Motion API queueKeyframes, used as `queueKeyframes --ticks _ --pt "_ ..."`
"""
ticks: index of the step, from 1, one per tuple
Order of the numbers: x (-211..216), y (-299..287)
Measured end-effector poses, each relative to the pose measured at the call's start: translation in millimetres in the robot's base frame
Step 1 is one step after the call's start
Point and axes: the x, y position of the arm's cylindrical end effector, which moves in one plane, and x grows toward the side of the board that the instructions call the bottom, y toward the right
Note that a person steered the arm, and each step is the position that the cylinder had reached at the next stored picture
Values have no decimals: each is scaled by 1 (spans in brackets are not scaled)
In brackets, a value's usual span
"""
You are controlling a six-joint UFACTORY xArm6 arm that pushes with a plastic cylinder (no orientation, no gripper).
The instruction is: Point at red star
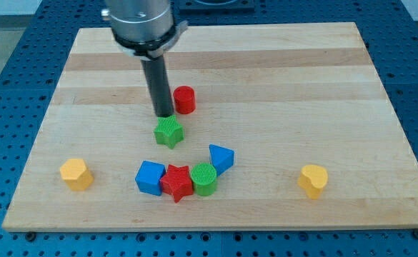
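Camera view looks down across a pale wooden board [280, 64] lying on a blue perforated table [1, 86]. I have no jaws at all, only a straight dark rod, so nothing is held or clamped.

Taking the red star [177, 183] as the landmark: it lies near the board's bottom edge, a little to the view's left of centre. It is the nearest block to the view's bottom. A blue cube [150, 177] touches it on the view's left, and a green cylinder [204, 178] touches it on the view's right. A blue triangular block [221, 158] sits just above and to the right of the star, against the green cylinder. Well to the star's left is a yellow block [76, 173], its shape unclear; well to its right is a yellow heart [313, 179].

Farther up from the star, well apart from it, is a green star [168, 131]. My tip [164, 116] stands just above the green star, at or very near its upper edge, so it is up the board from the red star with the green star between. A red cylinder [184, 99] stands just to the right of the rod, farther still from the red star.
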Motion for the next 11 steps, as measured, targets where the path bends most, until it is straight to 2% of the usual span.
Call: queueKeyframes --ticks 1,3,4,5,7,9,10,11 --pt "-2 5" --pt "-5 -121" --pt "30 -133" --pt "61 -119" --pt "97 -85" --pt "169 -82" --pt "192 -46" --pt "191 -1"
